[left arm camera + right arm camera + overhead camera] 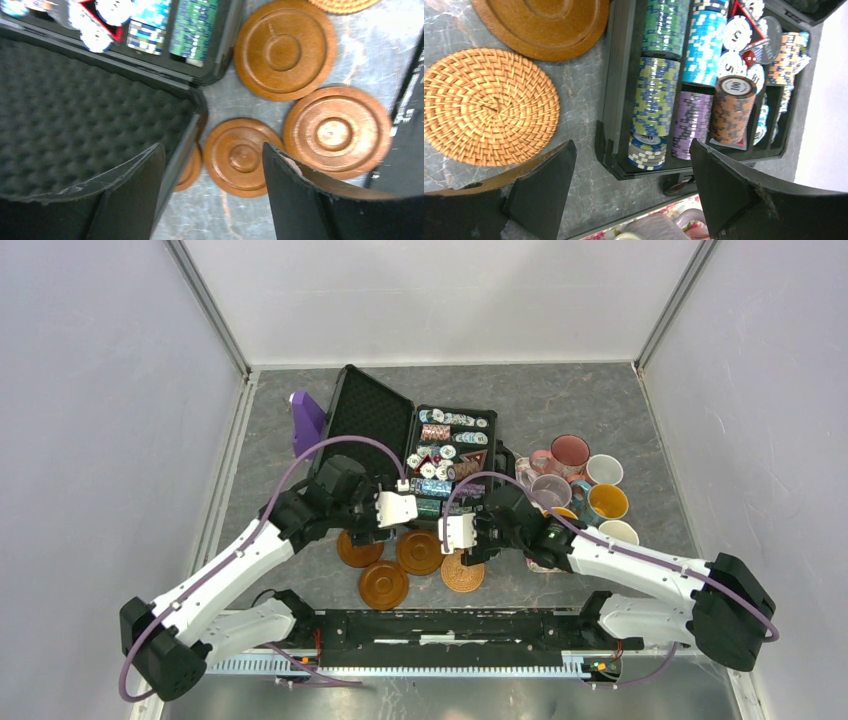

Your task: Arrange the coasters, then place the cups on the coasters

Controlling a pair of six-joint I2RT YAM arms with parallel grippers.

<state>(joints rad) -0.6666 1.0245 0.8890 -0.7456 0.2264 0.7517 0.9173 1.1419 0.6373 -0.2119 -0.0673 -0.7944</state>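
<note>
Three brown wooden coasters [360, 548] [420, 552] [383, 584] and a woven orange-tan coaster [463, 571] lie clustered in front of the chip case. The cups [570, 452] stand bunched at the right, among them a lilac cup [550, 490] and a blue cup with a yellow inside [607, 502]. My left gripper [212, 150] hangs open over the table, beside a brown coaster [243, 156]. Another brown coaster [191, 169] is half hidden under the case lid. My right gripper [631, 145] is open above the case's edge, with the woven coaster [489, 105] on its near side.
An open black case [370, 420] full of poker chips [654, 100] sits just behind the coasters. A purple object [307, 423] stands at the case's left. A floral tray [599, 234] holds the cups, with the lilac cup [659, 227] at its left edge.
</note>
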